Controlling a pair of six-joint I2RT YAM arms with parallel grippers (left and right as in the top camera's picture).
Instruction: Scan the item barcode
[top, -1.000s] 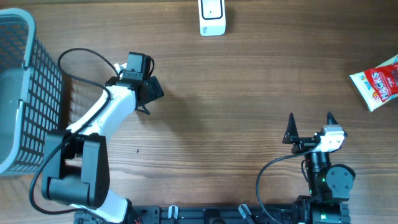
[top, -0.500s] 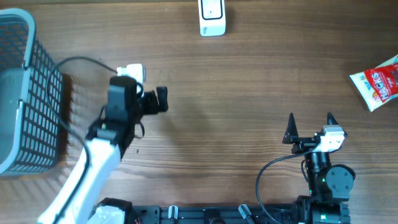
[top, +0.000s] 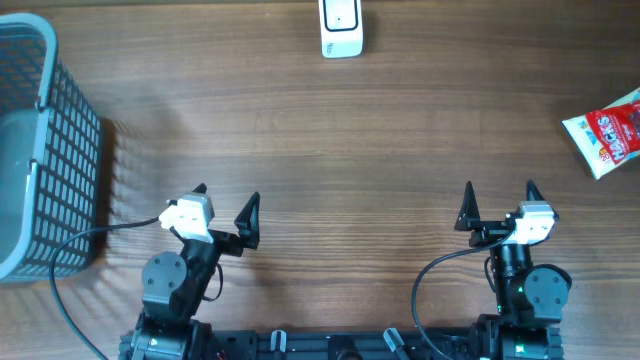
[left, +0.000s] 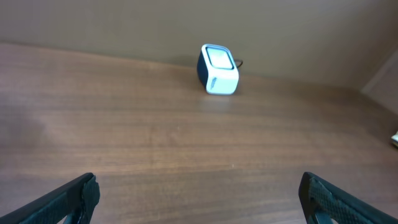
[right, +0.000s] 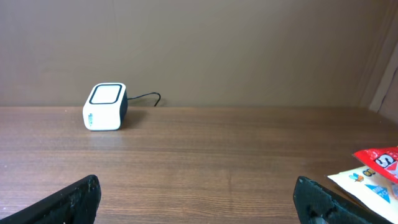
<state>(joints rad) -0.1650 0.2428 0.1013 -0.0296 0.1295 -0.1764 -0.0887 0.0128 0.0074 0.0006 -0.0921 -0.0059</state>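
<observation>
Snack packet (top: 608, 132): red and white, flat on the table (top: 350, 130) at 3 o'clock, hard against the right edge and partly cut off there. Touched by nothing.

Left gripper (top: 227, 192): at 7 o'clock near the front edge, jaws spread wide, pinching nothing. Only bare wood between the dark fingertips (left: 74, 196) in the left wrist view.

Right gripper (top: 499, 186): at 5 o'clock, likewise spread wide and empty, tips pointing toward 12 o'clock. From here the packet sits toward 2 o'clock, well apart; seen low at the right border of the right wrist view.

Counted: two grippers, one packet, one scanner, one basket.

Scanner (top: 341, 27): small white box with a dark back, at 12 o'clock by the far edge, window facing up, thin cable trailing behind it in the right wrist view. Well apart from both grippers and from the packet.

Basket (top: 70, 150): grey mesh, at 9 o'clock along the left edge, near the left gripper's outer side.

Broad open wood across the middle, from the grippers out to the scanner and across to the packet.
</observation>
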